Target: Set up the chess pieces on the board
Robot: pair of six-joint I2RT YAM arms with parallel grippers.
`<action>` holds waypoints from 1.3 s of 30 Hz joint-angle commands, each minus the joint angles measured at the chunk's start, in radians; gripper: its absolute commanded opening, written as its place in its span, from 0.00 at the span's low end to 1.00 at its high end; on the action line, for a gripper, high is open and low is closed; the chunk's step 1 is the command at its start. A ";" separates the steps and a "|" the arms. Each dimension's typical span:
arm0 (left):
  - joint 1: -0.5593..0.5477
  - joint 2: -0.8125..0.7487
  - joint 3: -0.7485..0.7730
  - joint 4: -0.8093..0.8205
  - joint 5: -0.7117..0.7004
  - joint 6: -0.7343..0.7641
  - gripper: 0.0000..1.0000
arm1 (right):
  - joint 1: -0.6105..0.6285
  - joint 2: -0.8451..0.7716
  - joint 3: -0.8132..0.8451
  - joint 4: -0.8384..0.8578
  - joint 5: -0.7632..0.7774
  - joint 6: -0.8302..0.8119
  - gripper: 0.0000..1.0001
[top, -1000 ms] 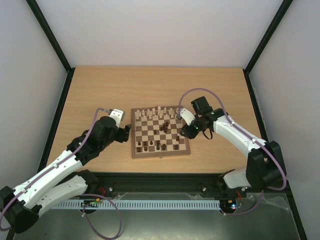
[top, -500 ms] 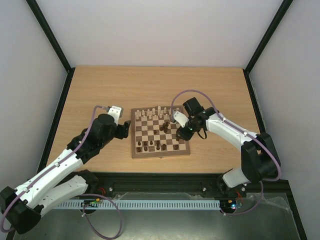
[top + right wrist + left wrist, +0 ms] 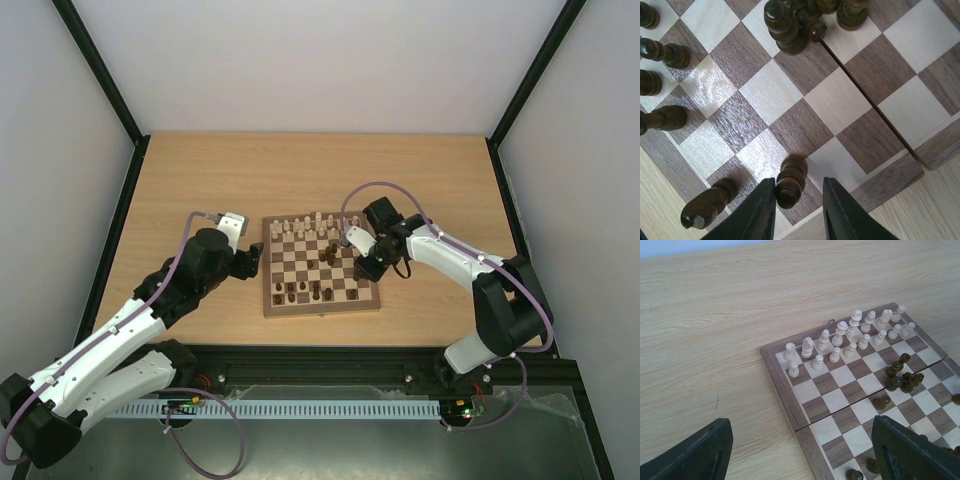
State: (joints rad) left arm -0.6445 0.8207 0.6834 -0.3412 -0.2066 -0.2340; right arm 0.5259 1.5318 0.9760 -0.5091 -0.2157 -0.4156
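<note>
board (image 3: 290, 262): sits mid-table (image 3: 200, 180) on the light wood, between the two arms
pale pieces (image 3: 850, 337): all parked along the far side of the board in two rows; they look upright
dark pieces (image 3: 328, 255): a messy clump near the middle, bunched up and touching; a few more are strung along the near side
right gripper (image 3: 798, 181): down low over the board's right edge; fingers parted with one dark piece (image 3: 790, 181) standing between them; one finger looks to be touching it and there's a gap on the other side, so it's released, not clamped
left gripper (image 3: 802, 422): just beside the board's left edge; fingers spread wide, holding nothing
</note>
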 commanded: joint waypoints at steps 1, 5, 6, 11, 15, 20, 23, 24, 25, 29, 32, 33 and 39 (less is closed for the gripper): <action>0.006 -0.006 -0.008 0.021 0.006 0.009 0.79 | 0.006 0.004 -0.007 -0.008 -0.006 0.009 0.25; 0.005 -0.006 -0.010 0.021 0.012 0.009 0.79 | 0.006 0.020 0.001 -0.003 -0.023 0.010 0.15; 0.005 -0.005 -0.009 0.022 0.015 0.010 0.79 | 0.005 0.023 0.001 -0.002 -0.023 0.011 0.13; 0.006 -0.005 -0.010 0.021 0.016 0.012 0.78 | 0.012 0.004 0.040 -0.035 -0.048 0.027 0.08; 0.006 -0.008 -0.007 0.023 0.019 0.015 0.78 | 0.034 -0.050 0.059 -0.050 -0.093 0.024 0.07; 0.006 -0.025 -0.010 0.014 0.009 0.010 0.78 | 0.072 -0.063 0.082 -0.082 -0.145 0.013 0.07; 0.006 -0.020 -0.009 0.019 0.005 0.013 0.78 | 0.110 -0.057 0.070 -0.095 -0.142 -0.002 0.06; 0.006 -0.016 -0.009 0.017 0.005 0.014 0.78 | 0.124 -0.058 0.065 -0.102 -0.135 -0.006 0.06; 0.006 -0.014 -0.008 0.016 0.006 0.013 0.78 | 0.137 -0.060 0.058 -0.107 -0.130 -0.016 0.07; 0.006 -0.012 -0.008 0.019 0.009 0.013 0.78 | 0.180 -0.062 0.030 -0.105 -0.100 -0.033 0.07; 0.006 -0.011 -0.008 0.016 0.013 0.013 0.78 | 0.193 -0.048 0.024 -0.095 -0.090 -0.034 0.07; 0.006 -0.012 -0.010 0.016 0.013 0.013 0.78 | 0.194 -0.041 0.022 -0.093 -0.087 -0.034 0.07; 0.006 -0.011 -0.010 0.016 0.013 0.013 0.78 | 0.221 0.007 0.022 -0.079 -0.032 -0.044 0.08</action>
State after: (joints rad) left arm -0.6445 0.8104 0.6834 -0.3412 -0.1909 -0.2283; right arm 0.7261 1.5028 1.0119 -0.5571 -0.2924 -0.4419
